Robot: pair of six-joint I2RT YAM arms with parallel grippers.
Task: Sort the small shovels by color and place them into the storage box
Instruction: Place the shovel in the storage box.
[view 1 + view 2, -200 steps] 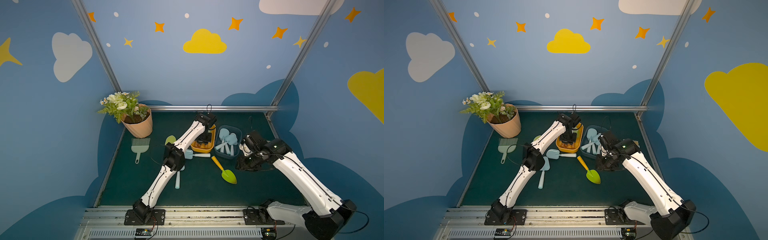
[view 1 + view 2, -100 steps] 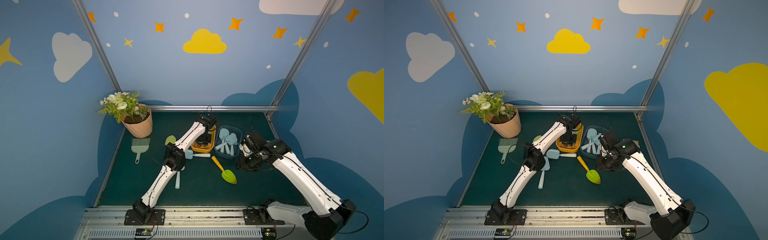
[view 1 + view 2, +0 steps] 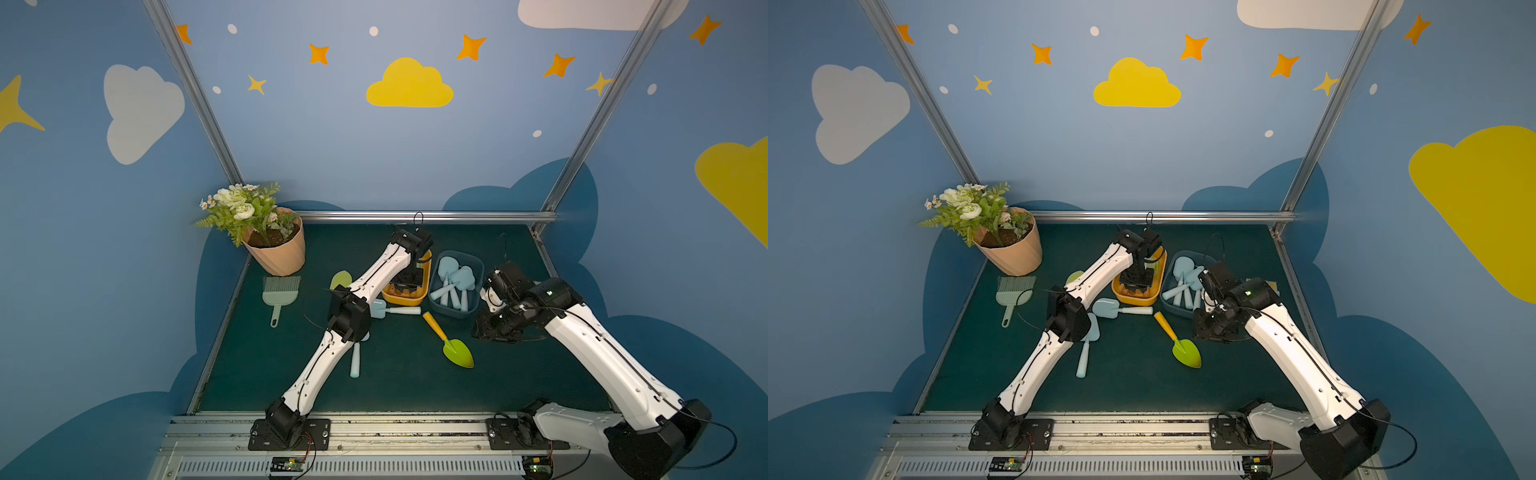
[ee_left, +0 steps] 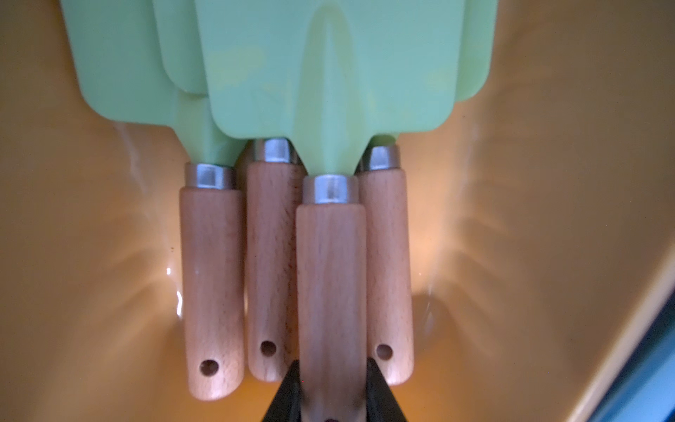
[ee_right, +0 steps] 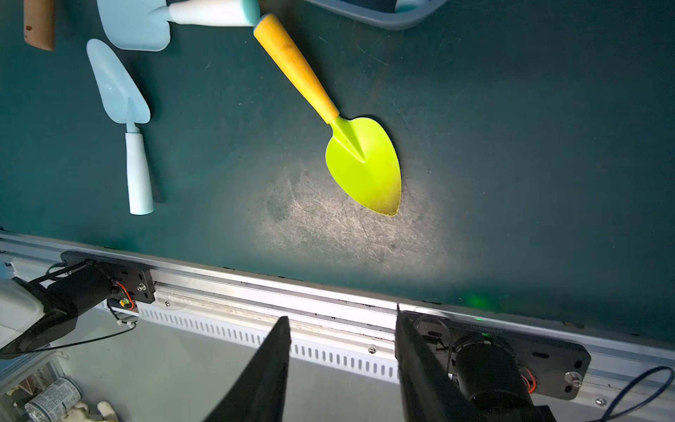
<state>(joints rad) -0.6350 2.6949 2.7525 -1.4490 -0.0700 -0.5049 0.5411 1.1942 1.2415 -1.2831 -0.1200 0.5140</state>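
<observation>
Nearest the rail: pointed blue shovel (image 5: pixel 126 109) flat on the green mat (image 3: pixel 415 386). Thin moulded plastic blade, pale tapered handle.

Near it, orange-handled shovel (image 5: pixel 328 113): glossy lime leaf-shaped blade with a centre rib, smooth conical handle. Both unsorted.

Right gripper (image 5: pixel 341 314) is poised near that one, jaws apart, nothing between. Probably lined up to take it by the handle, since the blade lies too flat to pinch.

Next back: square-bladed blue shovel (image 3: pixel 395 310) loose on the mat. A lime blade (image 3: pixel 340 279) peeks from behind the left arm, also loose.

Blue bin (image 3: pixel 453 311) holds the blue shovels (image 3: pixel 455 278), heaped. Yellow bin (image 4: pixel 548 182), glossy plastic, takes the greens. Two tubs because of the colour split.

Left gripper (image 4: pixel 333 361) is down in the yellow bin, jaws against both sides of a wooden handle's end, gripping the top shovel (image 4: pixel 330 255). That shovel lies over three others (image 4: pixel 212 274): handles parallel, steel ferrules, matte green blades overlapped. The end grip likely keeps the jaws clear of the stack.

Far back: bristled brush (image 3: pixel 280 291) and flowerpot (image 3: pixel 278 253), not part of the job.
</observation>
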